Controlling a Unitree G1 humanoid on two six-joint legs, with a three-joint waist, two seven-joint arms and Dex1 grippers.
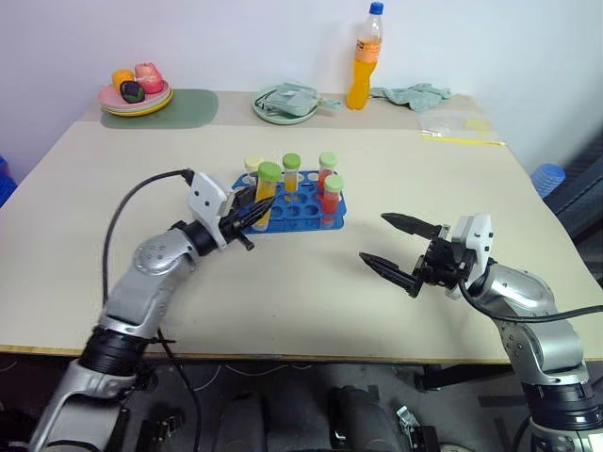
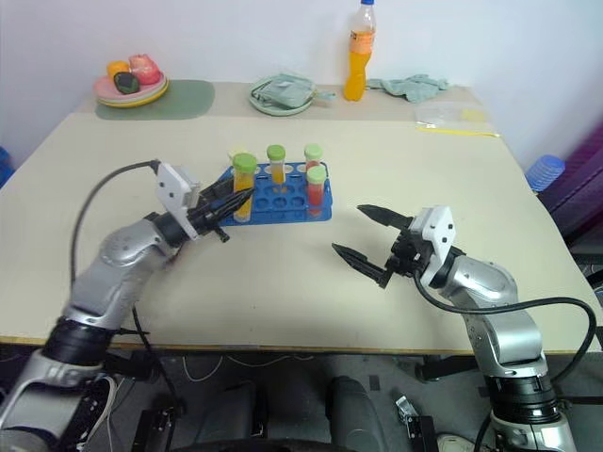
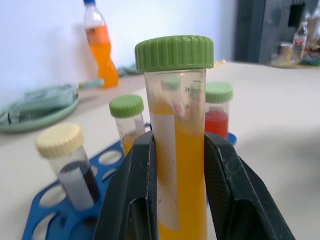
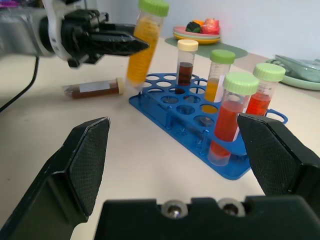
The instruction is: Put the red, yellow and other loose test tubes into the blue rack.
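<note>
From the head camera, going left to right, I see a plate of fruit (image 1: 137,98) at the far left corner of the surface (image 1: 283,273), sitting on a green mat (image 1: 184,108). Next comes my left hand (image 1: 247,215), pinching a yellow tube (image 1: 267,193) with a green cap and holding it upright at the near left end of the blue rack (image 1: 297,212). I cannot tell from here whether the tube's foot is in a hole or above it. The left wrist camera shows the grip itself: both fingers (image 3: 132,190) pressed against the tube's sides below the cap.

The rack already carries four tubes: a dark one with a cream cap (image 4: 186,65), a yellow one (image 4: 217,70) and two red ones (image 4: 232,115), all standing upright. Behind the rack are a green dish (image 1: 285,104), an orange drink bottle (image 1: 365,58) and a crumpled cloth (image 1: 415,94).

The right wrist camera gives me something the head views hide behind the left arm: a loose brown tube (image 4: 95,88) lying on its side on the surface, just beside the rack's left end.

My right hand (image 1: 398,249) hovers above the surface to the right of the rack, well apart from it, fingers spread wide and holding nothing.
</note>
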